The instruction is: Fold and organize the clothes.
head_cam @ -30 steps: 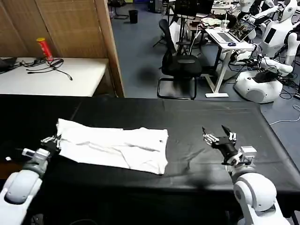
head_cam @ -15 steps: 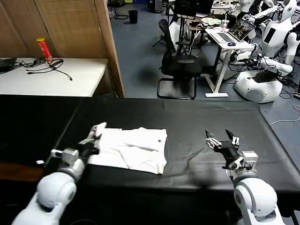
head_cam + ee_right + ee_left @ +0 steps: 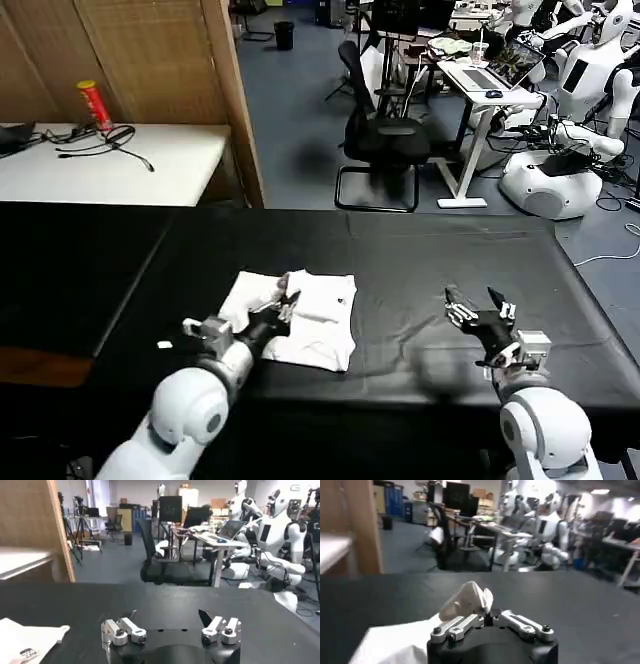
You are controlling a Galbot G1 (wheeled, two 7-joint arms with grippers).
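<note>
The clothes, a white T-shirt (image 3: 310, 315), lie partly folded on the black table (image 3: 420, 260), plain side up, with a small mark near the far right corner. My left gripper (image 3: 284, 303) is over the shirt's middle, shut on a pinched fold of white cloth (image 3: 467, 599) that it holds up above the rest of the shirt (image 3: 387, 642). My right gripper (image 3: 478, 308) hovers open over bare table to the right of the shirt, nothing between its fingers. In the right wrist view the shirt's edge (image 3: 27, 637) lies off to one side of the open right gripper (image 3: 170, 617).
A white side table (image 3: 110, 160) with a red can (image 3: 95, 103) and cables stands at the back left. Behind the table are an office chair (image 3: 385, 140), a desk with a laptop and parked white robots (image 3: 560, 170). Bare black tabletop surrounds the shirt.
My left gripper has carried the shirt's left edge to the right across the shirt, folding it to about half its earlier width. The right gripper has barely shifted.
</note>
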